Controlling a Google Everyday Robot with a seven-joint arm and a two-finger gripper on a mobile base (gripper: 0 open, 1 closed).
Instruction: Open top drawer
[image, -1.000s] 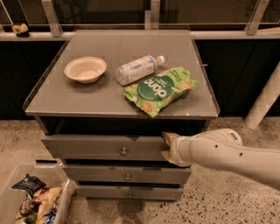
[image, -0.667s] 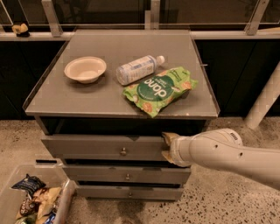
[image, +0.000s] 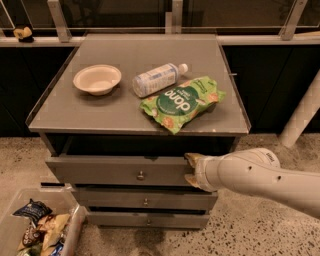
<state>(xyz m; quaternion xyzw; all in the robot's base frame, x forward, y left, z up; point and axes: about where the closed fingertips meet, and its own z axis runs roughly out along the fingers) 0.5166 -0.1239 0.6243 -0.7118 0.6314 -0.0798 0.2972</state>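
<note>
The top drawer (image: 100, 171) is the wide grey front under the cabinet top, with a small round metal knob (image: 141, 175) at its centre. It stands slightly pulled out, with a dark gap above its upper edge. My gripper (image: 192, 169) is at the right end of this drawer front, well right of the knob. Its two tan fingers (image: 193, 159) stand apart, one at the panel's upper edge and one near its lower edge. My white arm (image: 260, 177) reaches in from the right.
On the cabinet top lie a beige bowl (image: 97, 79), a plastic bottle (image: 156, 79) on its side and a green snack bag (image: 182, 101). Two shorter drawers (image: 145, 201) sit below. A bin of snack packets (image: 35, 227) stands at lower left. A white post (image: 302, 115) rises at right.
</note>
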